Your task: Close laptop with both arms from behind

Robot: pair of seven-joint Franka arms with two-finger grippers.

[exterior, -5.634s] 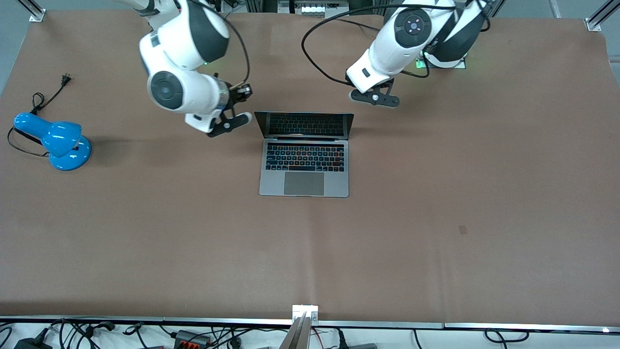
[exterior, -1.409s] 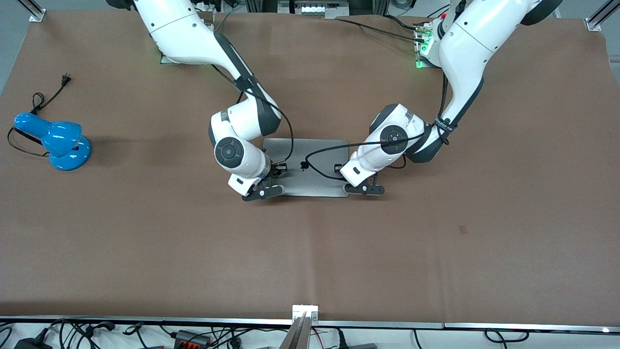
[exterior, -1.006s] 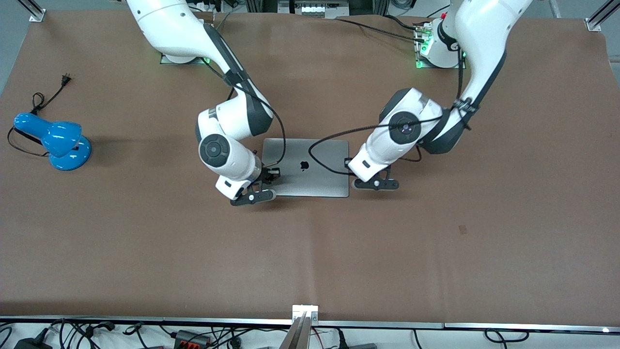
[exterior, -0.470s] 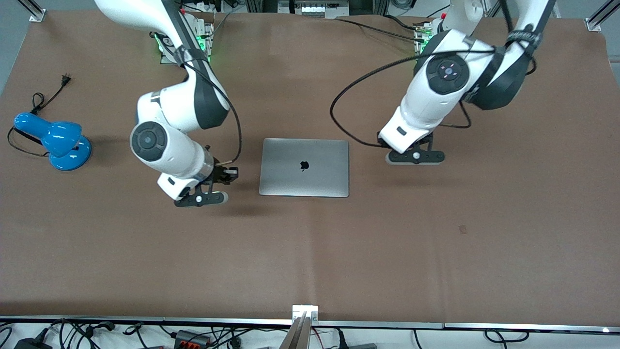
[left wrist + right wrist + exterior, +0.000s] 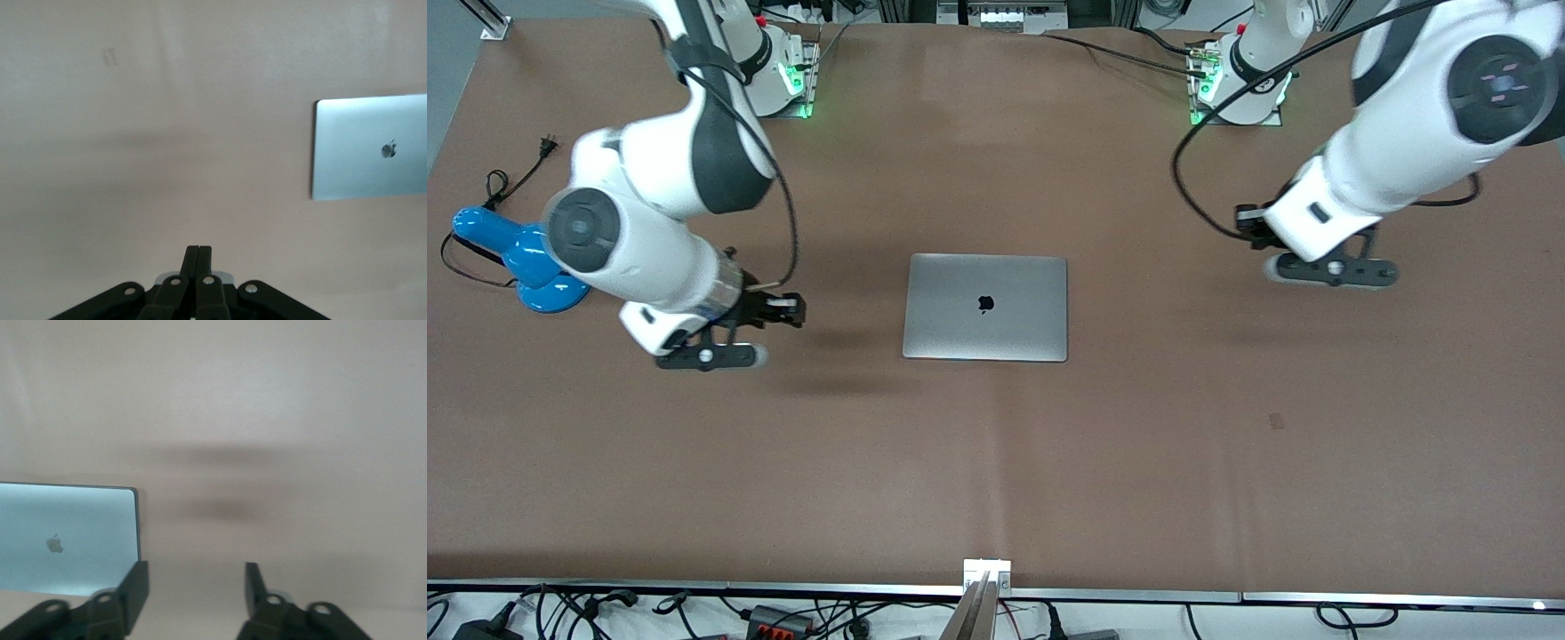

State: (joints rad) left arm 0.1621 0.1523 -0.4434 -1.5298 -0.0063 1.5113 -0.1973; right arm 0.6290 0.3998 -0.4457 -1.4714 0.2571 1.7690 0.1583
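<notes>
The grey-silver laptop lies shut and flat at the middle of the table, its black apple logo facing up. It also shows in the left wrist view and the right wrist view. My left gripper hangs over bare table toward the left arm's end, well apart from the laptop; its fingers are pressed together and empty. My right gripper hangs over bare table toward the right arm's end, also apart from the laptop; its fingers stand apart and empty.
A blue desk lamp with a black cord and plug sits at the right arm's end, partly covered by the right arm. Brown table surface spreads around the laptop. Cables lie along the table's edge nearest the front camera.
Both arms have lifted off the closed laptop and swung outward, each toward its own end of the table. The laptop has gone from open to shut.
</notes>
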